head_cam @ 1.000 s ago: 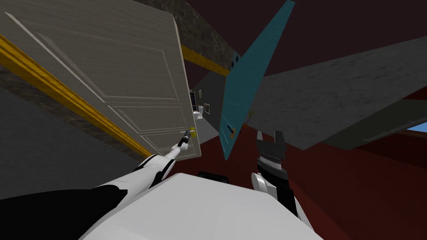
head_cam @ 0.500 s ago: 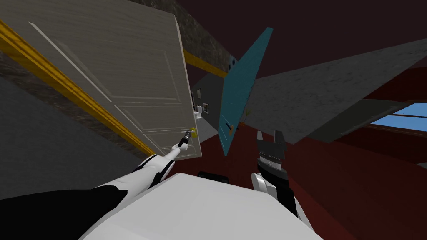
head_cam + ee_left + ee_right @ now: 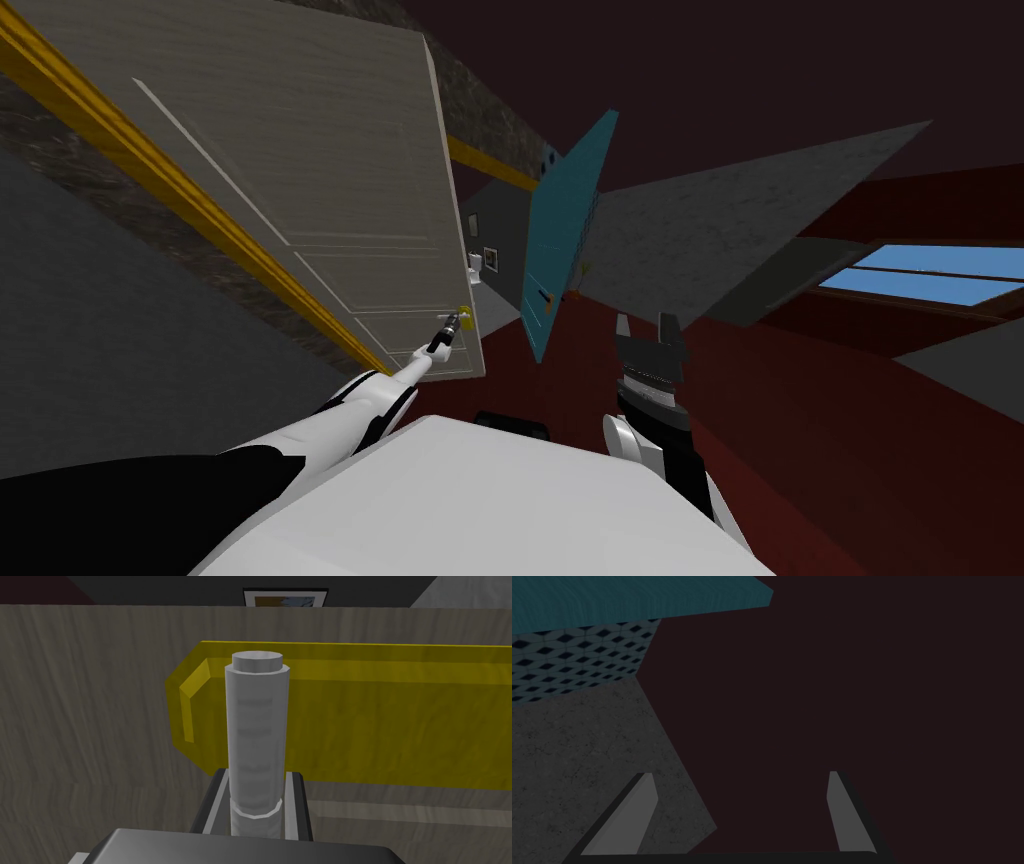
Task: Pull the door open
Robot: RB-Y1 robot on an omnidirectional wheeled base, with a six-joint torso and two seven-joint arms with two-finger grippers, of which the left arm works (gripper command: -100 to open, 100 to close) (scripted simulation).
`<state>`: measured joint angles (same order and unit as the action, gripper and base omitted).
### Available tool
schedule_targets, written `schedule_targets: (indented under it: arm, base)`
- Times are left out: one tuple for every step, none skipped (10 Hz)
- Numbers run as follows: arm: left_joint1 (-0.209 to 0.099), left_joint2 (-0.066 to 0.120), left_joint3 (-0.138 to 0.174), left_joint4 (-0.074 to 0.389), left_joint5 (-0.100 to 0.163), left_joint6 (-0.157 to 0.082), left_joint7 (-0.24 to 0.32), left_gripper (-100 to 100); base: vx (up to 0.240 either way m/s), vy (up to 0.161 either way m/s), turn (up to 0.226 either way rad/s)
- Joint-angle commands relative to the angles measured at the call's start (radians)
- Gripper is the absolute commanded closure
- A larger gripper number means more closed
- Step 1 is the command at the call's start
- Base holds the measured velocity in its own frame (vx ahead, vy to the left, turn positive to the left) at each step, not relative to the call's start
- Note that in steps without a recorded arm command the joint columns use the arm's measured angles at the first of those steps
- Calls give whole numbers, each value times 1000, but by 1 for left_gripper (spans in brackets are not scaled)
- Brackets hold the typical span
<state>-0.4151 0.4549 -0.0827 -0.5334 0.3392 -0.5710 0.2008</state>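
1. The pale wood-grain door stands ahead on my left. Its free edge is swung clear of the wall with the yellow trim, and another room shows past it.
2. Its grey cylindrical handle sits low near that edge, in front of a yellow plate. My left jaws are clamped on the handle's base, one on each side.
3. With the grasp made and the door partly open, I judge the step in hand to be the pull itself.
4. The next move calls for drawing the handle toward me along the hinge arc, with a firm grip and my wrist turning with the door.
5. My right jaws stand wide and empty before my chest, short of a teal door.
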Motion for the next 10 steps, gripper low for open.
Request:
schedule_targets:
  arm:
    - [5,9,-10,-6,-3,-2,13,100]
    - [2,2,-8,-5,-3,-1,7,100]
    - [7,6,-27,-12,-8,-3,23,100]
    - [8,9,-36,-16,-11,-5,32,100]
    - [11,13,-46,-20,-14,-7,42,100]
    - [13,18,-58,-25,-17,-10,52,100]
    - [15,22,-69,-30,-20,-13,63,100]
    - [17,26,-80,-34,-23,-15,73,100]
    - [20,31,-91,-39,-26,-18,83,100]
    - [21,34,-100,-43,-29,-20,92,100]
  base:
    - [-198,49,-75]
    - [-90,12,-39]
    - [-162,58,-97]
    - [-232,81,-119]
    - [-216,67,-87]
    - [-195,75,-93]
    - [-207,71,-93]
    - [-206,100,-86]
    - [-195,87,-97]
    - [-211,72,-82]
